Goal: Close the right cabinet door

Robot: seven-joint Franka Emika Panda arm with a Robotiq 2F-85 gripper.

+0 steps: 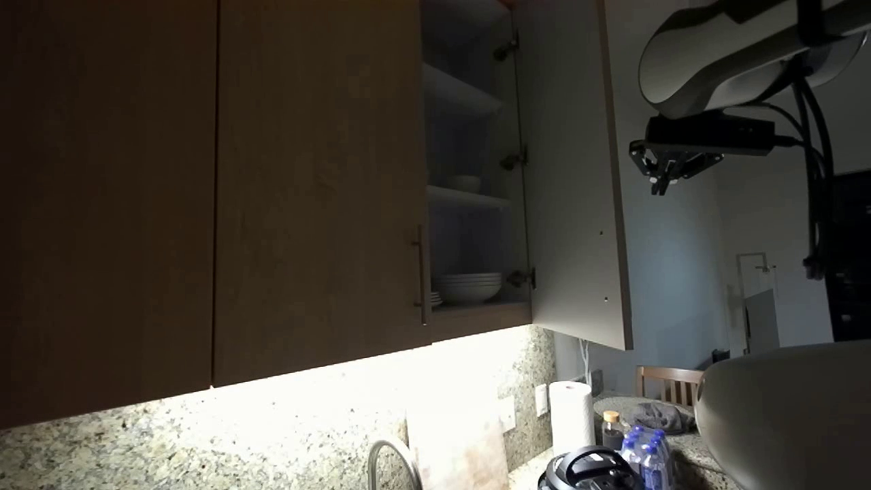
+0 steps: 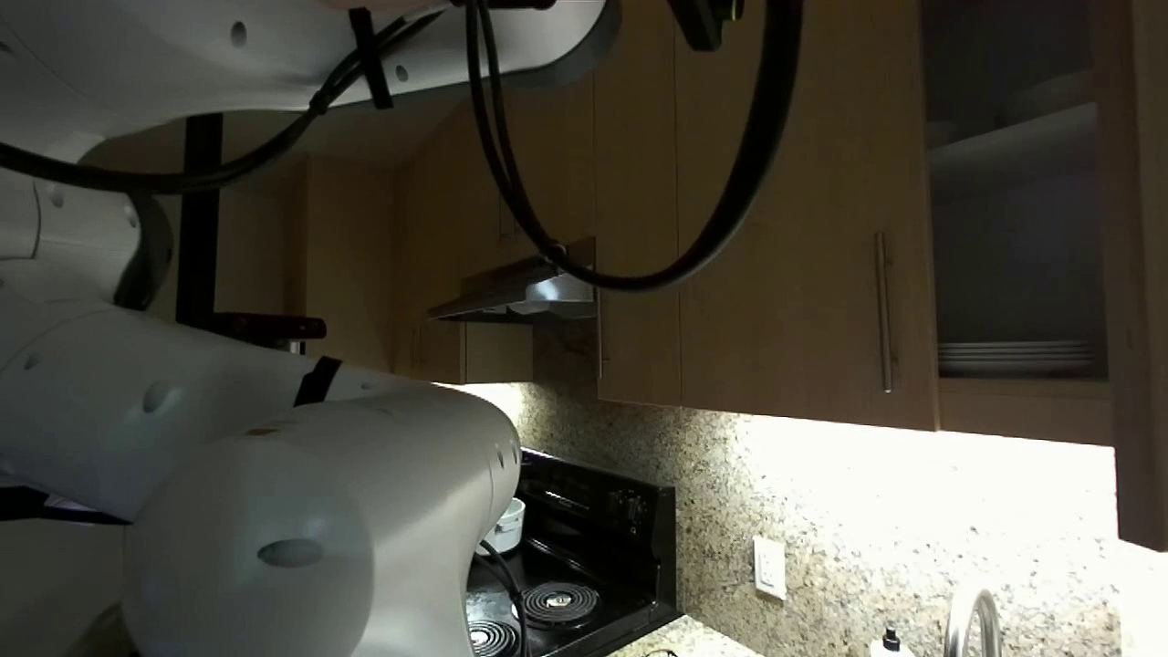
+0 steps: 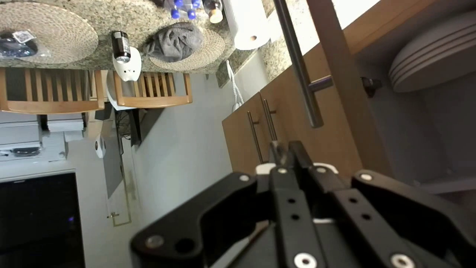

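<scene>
Tall flat light-brown wooden right cabinet door stood wide open, right of centre in an exterior view. I judged a push due: outer face, near the free edge, clear of its thin metal bar handle, slow along the swing. My black two-finger gripper was clenched, empty, pointing down; white jointed arm spanned upper right, off the door.

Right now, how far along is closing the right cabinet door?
Done: nothing visible; the right cabinet door stands wide open, stacked bowls showing.
In hand: no contact; the gripper, shut and empty, hangs apart from the door in an exterior view.
Left: probably the full swing, until it sits flush like the closed neighbouring door.
</scene>
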